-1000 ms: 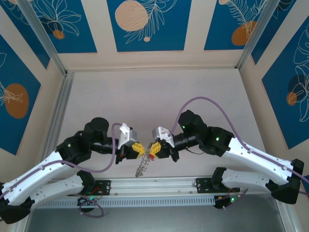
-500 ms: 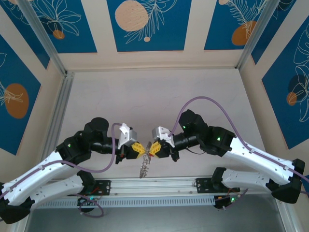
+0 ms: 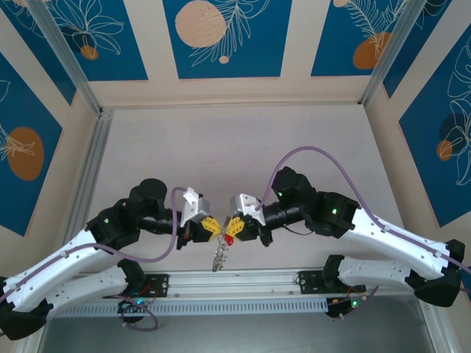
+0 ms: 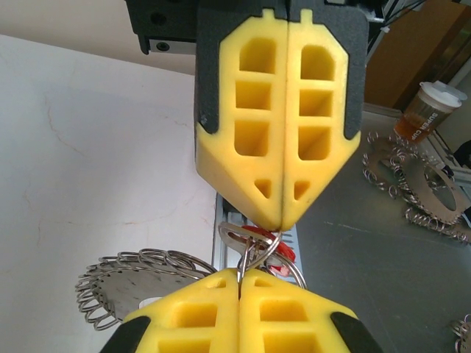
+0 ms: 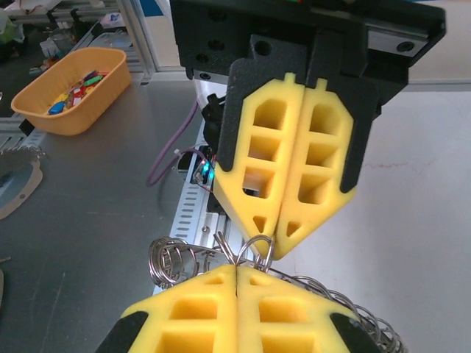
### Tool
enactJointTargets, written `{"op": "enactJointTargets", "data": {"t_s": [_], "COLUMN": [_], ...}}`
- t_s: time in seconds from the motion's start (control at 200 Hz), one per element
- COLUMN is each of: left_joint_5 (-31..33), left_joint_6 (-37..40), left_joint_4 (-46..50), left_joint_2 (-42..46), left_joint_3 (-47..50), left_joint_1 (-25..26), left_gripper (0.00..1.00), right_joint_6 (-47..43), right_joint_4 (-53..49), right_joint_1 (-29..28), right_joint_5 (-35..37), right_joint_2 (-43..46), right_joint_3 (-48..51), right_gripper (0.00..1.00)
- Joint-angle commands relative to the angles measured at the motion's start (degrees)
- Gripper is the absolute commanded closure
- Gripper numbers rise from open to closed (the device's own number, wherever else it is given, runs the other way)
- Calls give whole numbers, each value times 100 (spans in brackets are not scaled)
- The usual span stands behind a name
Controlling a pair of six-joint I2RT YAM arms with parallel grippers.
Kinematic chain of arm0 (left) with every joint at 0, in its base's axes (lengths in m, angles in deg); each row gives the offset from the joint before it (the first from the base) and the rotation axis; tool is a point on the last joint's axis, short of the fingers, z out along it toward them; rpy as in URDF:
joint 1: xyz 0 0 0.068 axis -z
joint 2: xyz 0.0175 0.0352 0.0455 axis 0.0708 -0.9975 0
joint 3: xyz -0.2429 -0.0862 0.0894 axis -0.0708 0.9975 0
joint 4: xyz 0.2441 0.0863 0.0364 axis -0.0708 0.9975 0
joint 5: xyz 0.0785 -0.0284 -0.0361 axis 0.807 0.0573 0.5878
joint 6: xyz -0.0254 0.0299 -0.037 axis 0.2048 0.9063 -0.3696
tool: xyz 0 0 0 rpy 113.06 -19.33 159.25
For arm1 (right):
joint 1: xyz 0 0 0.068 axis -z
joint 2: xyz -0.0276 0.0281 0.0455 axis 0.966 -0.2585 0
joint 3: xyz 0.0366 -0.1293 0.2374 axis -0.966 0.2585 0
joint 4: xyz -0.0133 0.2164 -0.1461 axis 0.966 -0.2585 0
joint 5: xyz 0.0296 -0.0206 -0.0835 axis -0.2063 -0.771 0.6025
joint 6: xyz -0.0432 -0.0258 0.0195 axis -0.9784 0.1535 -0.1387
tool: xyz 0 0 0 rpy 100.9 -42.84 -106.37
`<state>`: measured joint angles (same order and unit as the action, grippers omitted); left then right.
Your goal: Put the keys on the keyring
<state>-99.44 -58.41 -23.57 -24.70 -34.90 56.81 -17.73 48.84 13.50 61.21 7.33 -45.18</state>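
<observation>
My two grippers meet tip to tip over the table's near edge. The left gripper (image 3: 218,229) (image 4: 241,276) is shut on a thin wire loop of the keyring (image 4: 257,254). My right gripper (image 3: 232,228) (image 5: 237,271) is shut on a thin wire loop with a small red-headed piece (image 3: 229,239) (image 4: 271,237) beside it. The wire loops cross between the fingertips. A metal disc edged with small wire rings dangles below the fingertips. It shows as a silvery fringe in the wrist views (image 4: 125,276) (image 5: 171,261).
An aluminium rail (image 3: 235,283) runs just below the grippers. Off the table, several other fringed rings (image 4: 412,176) lie on a grey bench beside a paper cup (image 4: 428,110). An orange basket (image 5: 70,88) of coloured pieces stands there too. The table (image 3: 235,147) stretches beyond the grippers.
Both grippers stay shut and tip to tip. The hanging disc has swung slightly right, and the red piece shows a little lower between the fingertips.
</observation>
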Motion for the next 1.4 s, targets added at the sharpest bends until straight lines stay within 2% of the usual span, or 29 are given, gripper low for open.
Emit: {"op": "enactJointTargets", "data": {"t_s": [0.0, 0.285, 0.54, 0.775, 0.87, 0.96, 1.05, 1.14, 1.396], "left_joint_5": [-84, -106, -101, -106, -83, -10, 37, 129, 254], "left_joint_6": [59, 33, 37, 24, 24, 31, 11, 6, 16], "left_joint_4": [-192, -193, -166, -175, -161, -198, -263, -325, -434], "left_joint_2": [94, 165, 208, 214, 212, 225, 230, 270, 357], "left_joint_3": [-139, -139, -167, -222, -270, -280, -265, -261, -202], "left_joint_1": [86, 86, 91, 84, 102, 140, 202, 303, 376], "left_gripper": [100, 100, 100, 100, 100, 100, 100, 100, 100], "right_joint_6": [-160, -267, -102, 289, 368, 466, 542, 551, 672], "right_joint_4": [-230, -471, -298, 170, 293, 661, 946, 972, 878], "right_joint_1": [-151, -319, -336, -307, -308, -305, -308, -301, -308], "right_joint_5": [189, 711, 1000, 1353, 1352, 1324, 1364, 1262, 852], "right_joint_2": [-82, -91, 165, 999, 985, 861, 654, 465, 371], "right_joint_3": [-187, -178, -50, 327, 271, 303, 254, 174, 292], "right_gripper": [100, 100, 100, 62, 53, 53, 58, 62, 63]}}
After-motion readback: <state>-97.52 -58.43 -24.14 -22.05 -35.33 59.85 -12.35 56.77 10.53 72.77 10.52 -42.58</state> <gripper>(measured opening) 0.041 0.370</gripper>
